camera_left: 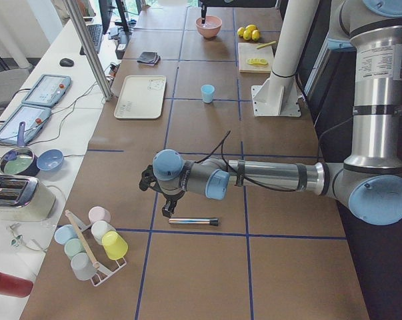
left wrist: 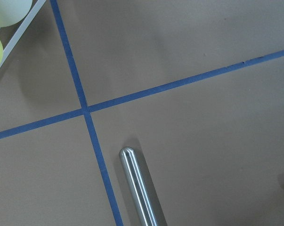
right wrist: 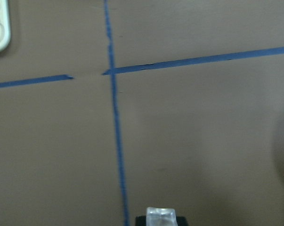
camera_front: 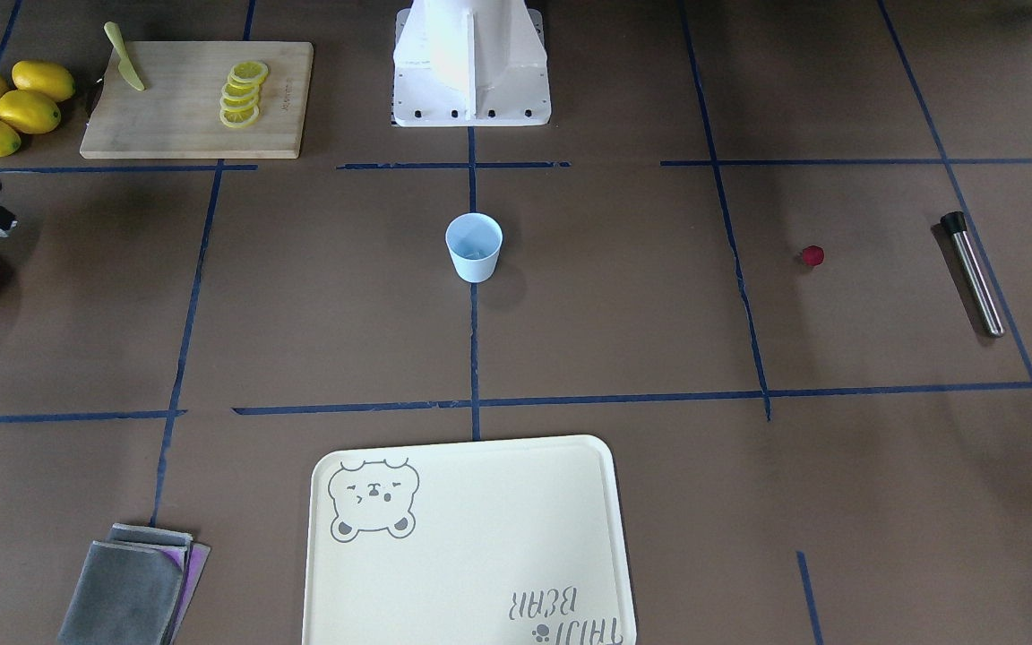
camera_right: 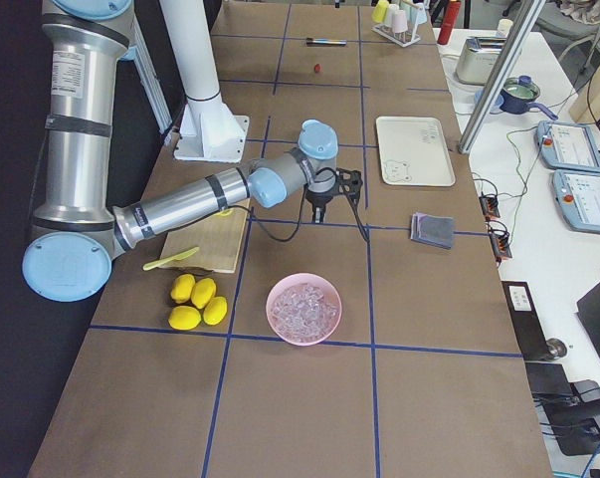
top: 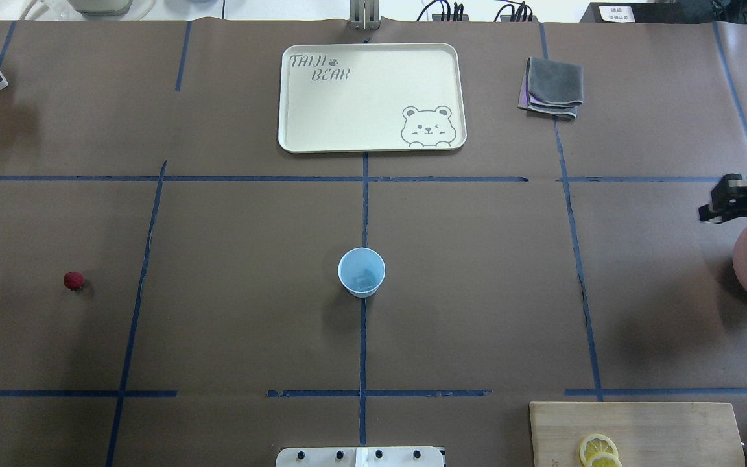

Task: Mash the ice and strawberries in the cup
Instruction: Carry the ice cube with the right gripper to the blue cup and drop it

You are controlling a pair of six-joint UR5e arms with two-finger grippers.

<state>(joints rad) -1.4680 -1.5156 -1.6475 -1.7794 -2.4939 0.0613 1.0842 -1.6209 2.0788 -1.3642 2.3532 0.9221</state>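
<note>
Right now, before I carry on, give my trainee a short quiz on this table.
1. True or false: the strawberry is already inside the cup.
2. Where is most of the ice? A) tray B) pink bowl C) cutting board
3. What does the right hand grip?
Key: 1 false, it lies well apart from the cup. 2 B. 3 a clear chunk of ice.

One cup (camera_front: pixel 474 247) off the rack, one strawberry (camera_front: pixel 812 256), perhaps five lemon slices (camera_front: pixel 239 116)
</note>
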